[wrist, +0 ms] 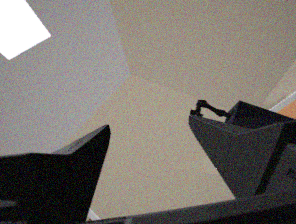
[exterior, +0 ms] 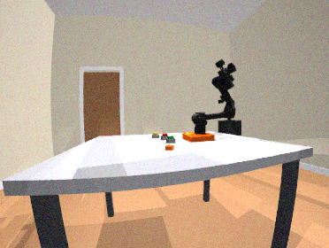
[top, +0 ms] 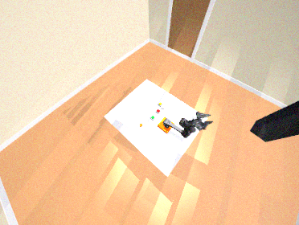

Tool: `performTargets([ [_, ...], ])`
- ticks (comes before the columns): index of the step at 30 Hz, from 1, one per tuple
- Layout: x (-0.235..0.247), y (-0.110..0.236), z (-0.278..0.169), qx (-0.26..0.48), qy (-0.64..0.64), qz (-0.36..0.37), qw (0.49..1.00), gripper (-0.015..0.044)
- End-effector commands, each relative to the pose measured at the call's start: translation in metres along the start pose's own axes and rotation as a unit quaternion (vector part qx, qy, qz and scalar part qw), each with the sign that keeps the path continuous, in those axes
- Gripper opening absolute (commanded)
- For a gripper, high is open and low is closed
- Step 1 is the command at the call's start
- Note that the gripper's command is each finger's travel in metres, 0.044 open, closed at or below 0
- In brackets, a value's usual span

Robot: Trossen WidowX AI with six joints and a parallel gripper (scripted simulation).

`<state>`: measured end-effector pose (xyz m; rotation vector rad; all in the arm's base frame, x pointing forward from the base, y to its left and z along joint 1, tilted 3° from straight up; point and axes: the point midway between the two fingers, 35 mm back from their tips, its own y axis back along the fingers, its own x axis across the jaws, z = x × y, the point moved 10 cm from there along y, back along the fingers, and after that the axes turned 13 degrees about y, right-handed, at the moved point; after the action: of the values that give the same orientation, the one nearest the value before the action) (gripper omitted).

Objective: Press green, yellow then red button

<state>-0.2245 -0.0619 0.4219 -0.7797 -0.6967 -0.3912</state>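
Note:
The green button (top: 153,117) (exterior: 171,139), the red button (top: 157,111) (exterior: 164,135) and the yellow button (top: 160,104) (exterior: 155,134) stand in a row on the white table (top: 134,100) (exterior: 137,155), with red in the middle. None looks touched; they are too small to judge their caps' height. My gripper (top: 210,119) (exterior: 225,65) (wrist: 149,124) is open and empty. It is raised high above the arm's base, pointing up and away from the buttons. The wrist view shows only walls and ceiling between the fingers, with no button in view.
A small orange block (top: 141,124) (exterior: 169,147) lies on the table near the green button. The arm's orange base (exterior: 199,137) stands beside the buttons. A dark shape (top: 277,122) juts in at the right of the top view.

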Motion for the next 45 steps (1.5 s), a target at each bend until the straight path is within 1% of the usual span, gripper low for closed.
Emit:
performTargets([
  [1,0.005,0.003,0.001,-0.005,0.014,0.009,1.0,0.04],
  [2,0.021,0.011,0.003,-0.021,0.056,0.038,0.997,0.04],
  [3,0.044,0.017,0.005,-0.041,0.077,0.084,0.993,0.04],
  [8,0.093,0.032,0.005,-0.072,0.089,0.19,0.975,0.04],
  [12,0.136,0.052,0.001,-0.088,0.096,0.291,0.948,0.04],
  [17,0.182,0.083,-0.01,-0.091,0.103,0.412,0.901,0.04],
  [23,0.227,0.129,-0.031,-0.069,0.112,0.55,0.825,0.04],
  [29,0.259,0.181,-0.058,-0.018,0.124,0.677,0.726,0.04],
  [35,0.275,0.236,-0.09,0.062,0.144,0.781,0.604,0.04],
  [40,0.274,0.282,-0.119,0.15,0.172,0.844,0.485,0.04],
  [45,0.261,0.324,-0.147,0.254,0.212,0.875,0.355,0.04],
])
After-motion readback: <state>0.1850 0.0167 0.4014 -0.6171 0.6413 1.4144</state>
